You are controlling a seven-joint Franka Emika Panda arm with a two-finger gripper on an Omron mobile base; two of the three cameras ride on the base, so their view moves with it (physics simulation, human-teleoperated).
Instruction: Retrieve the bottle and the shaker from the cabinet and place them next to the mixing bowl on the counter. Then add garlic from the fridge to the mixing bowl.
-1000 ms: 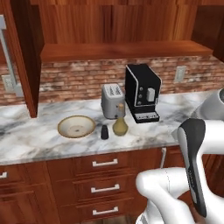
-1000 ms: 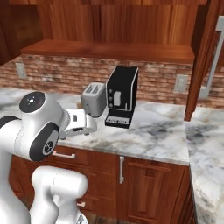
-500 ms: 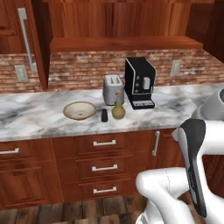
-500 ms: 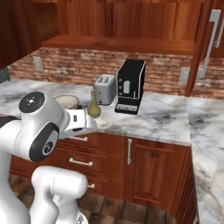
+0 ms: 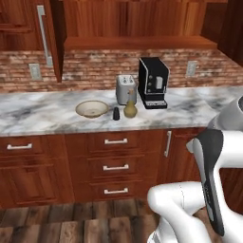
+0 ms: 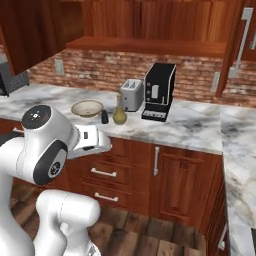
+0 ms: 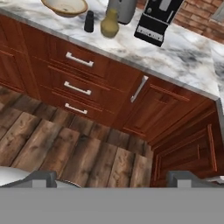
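Observation:
The mixing bowl (image 5: 92, 108) (image 6: 87, 107) (image 7: 65, 6) sits on the marble counter (image 5: 42, 114) (image 6: 192, 125). Just right of it stand the small black shaker (image 5: 116, 113) (image 6: 104, 117) (image 7: 89, 21) and the olive-tan bottle (image 5: 130, 109) (image 6: 119, 115) (image 7: 110, 24), close together and upright. Above them the wooden cabinet (image 5: 137, 19) (image 6: 150, 20) stands open, its plank shelf (image 5: 137, 43) bare. My gripper (image 7: 112, 178) is open and holds nothing. It hangs well back from the counter, over the wooden floor and higher than the countertop. The fridge and garlic are out of view.
A white toaster (image 5: 126, 88) (image 6: 131, 94) and a black coffee machine (image 5: 153, 82) (image 6: 159, 91) stand behind the bottle. Drawer fronts with silver handles (image 5: 116, 167) (image 7: 78, 89) run under the counter. An open cabinet door (image 5: 45, 35) hangs at the left. The counter turns a corner at the right (image 6: 240, 165).
The whole picture has shifted: the base has backed away from the counter, so the floor now shows. Bowl, shaker and bottle keep their places. The gripper stays open.

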